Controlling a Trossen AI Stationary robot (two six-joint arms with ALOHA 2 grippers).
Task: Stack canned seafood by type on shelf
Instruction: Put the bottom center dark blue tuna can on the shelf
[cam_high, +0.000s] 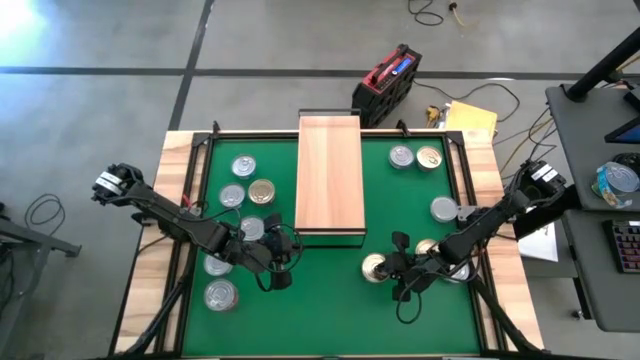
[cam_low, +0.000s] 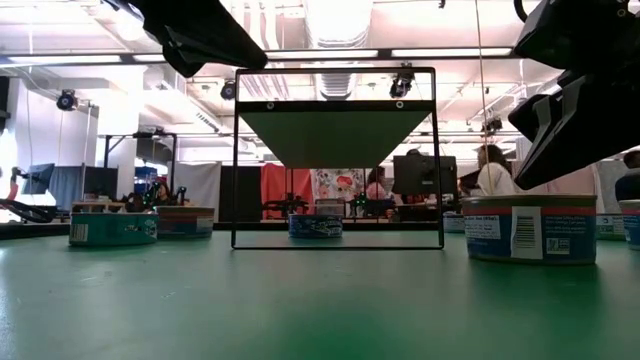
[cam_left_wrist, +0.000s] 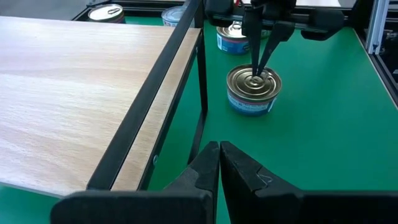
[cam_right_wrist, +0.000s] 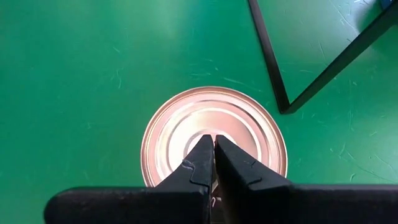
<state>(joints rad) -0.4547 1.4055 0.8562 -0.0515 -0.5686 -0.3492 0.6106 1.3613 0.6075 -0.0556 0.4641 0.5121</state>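
The shelf (cam_high: 330, 175), a light-wood board on a dark frame, stands on its thin legs in the middle of the green mat (cam_high: 330, 310). A gold-lidded can (cam_high: 375, 266) sits on the mat near the shelf's near right corner. My right gripper (cam_right_wrist: 214, 142) is shut, with its tips on that can's lid. My left gripper (cam_left_wrist: 219, 149) is shut on nothing, above the mat beside the shelf's near end (cam_left_wrist: 143, 180), pointing toward the gold-lidded can (cam_left_wrist: 253, 90). Several silver-lidded cans (cam_high: 232, 196) lie on the mat to the left. My right gripper sets the tips of its shut fingers (cam_left_wrist: 256, 65) on the centre of the gold can's lid (cam_left_wrist: 249, 81). They come from above, slanting down. The can stands upright with its base on the mat.
More cans stand at the far right (cam_high: 401, 156), by the right edge (cam_high: 443, 208) and near left (cam_high: 220, 295). The mat has a wooden border (cam_high: 150, 280). A red and black case (cam_high: 388, 80) lies on the floor beyond the table.
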